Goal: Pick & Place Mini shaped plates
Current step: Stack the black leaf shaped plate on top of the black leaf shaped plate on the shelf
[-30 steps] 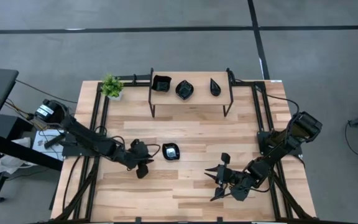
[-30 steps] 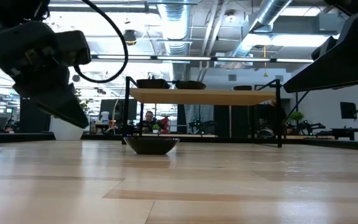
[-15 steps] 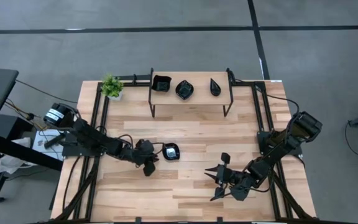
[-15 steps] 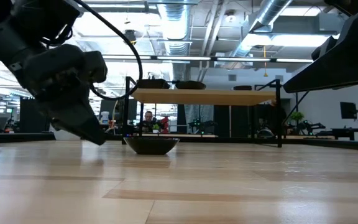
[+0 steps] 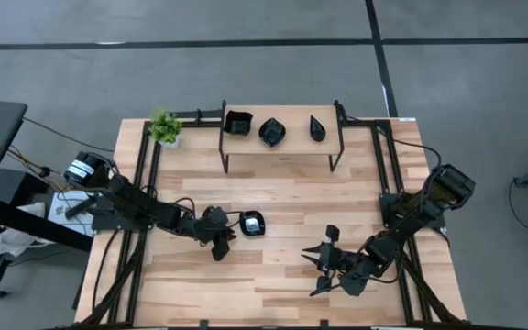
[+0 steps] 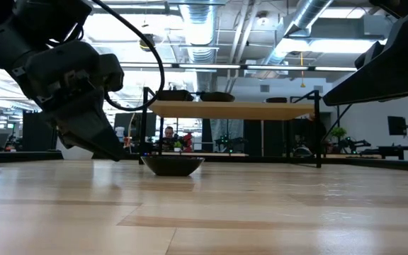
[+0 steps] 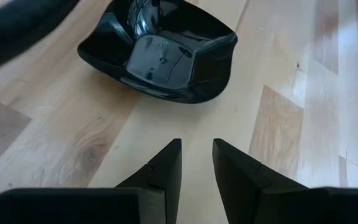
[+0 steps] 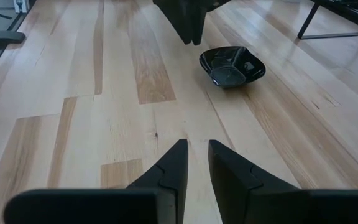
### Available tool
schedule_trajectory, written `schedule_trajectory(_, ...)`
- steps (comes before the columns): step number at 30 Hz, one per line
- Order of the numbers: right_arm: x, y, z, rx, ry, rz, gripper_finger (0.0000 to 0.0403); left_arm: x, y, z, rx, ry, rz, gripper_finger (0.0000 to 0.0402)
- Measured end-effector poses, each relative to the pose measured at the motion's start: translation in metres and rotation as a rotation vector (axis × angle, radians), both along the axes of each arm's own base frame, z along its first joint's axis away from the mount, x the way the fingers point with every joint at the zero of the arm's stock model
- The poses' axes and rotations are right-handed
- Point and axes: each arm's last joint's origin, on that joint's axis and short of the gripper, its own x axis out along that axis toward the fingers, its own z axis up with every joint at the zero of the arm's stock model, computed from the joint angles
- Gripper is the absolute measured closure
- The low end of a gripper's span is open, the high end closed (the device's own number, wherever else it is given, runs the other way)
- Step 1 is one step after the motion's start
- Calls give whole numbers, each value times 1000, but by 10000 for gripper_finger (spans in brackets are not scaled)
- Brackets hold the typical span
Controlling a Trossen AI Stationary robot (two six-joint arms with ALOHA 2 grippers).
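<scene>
From above, the left gripper (image 5: 218,240) is sitting low over the wooden table (image 5: 282,275), just beside a black square plate (image 5: 252,223) that is lying in the middle of the boards. The left wrist view is showing what the top camera cannot: the two fingers (image 7: 166,163) are standing slightly apart with only a narrow gap, holding nothing, and the glossy plate (image 7: 163,53) is lying right ahead of them, not touched. In the low view the plate (image 6: 173,164) is resting flat on the table with the left gripper (image 6: 98,142) hanging near it. On the raised shelf (image 5: 282,147) at the back, three more plates are standing: a square one (image 5: 237,122), a rounded one (image 5: 271,132) and a teardrop one (image 5: 316,128). The right gripper (image 5: 322,261) is waiting near the front of the table; its wrist view is showing fingers (image 8: 169,168) a little apart and empty, with the plate (image 8: 232,65) well ahead.
</scene>
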Motion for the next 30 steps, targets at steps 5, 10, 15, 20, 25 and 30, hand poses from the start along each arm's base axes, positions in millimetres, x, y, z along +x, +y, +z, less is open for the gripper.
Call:
schedule_trajectory(5,0,0,0,0,0,0,343,0,0,0,-2,-6,0,309)
schedule_trajectory(10,-1,1,0,2,1,4,343,0,0,0,-3,-6,0,309)
schedule_trajectory(15,-1,2,0,16,15,29,343,0,0,0,-3,-7,0,309)
schedule_trajectory(20,-1,2,-1,25,24,43,343,0,-1,0,-16,-1,-11,309)
schedule_trajectory(25,-1,2,-1,25,24,43,343,0,-2,0,-47,10,-26,309)
schedule_trajectory(30,-1,2,-1,25,24,42,343,0,-2,0,-48,10,-25,309)
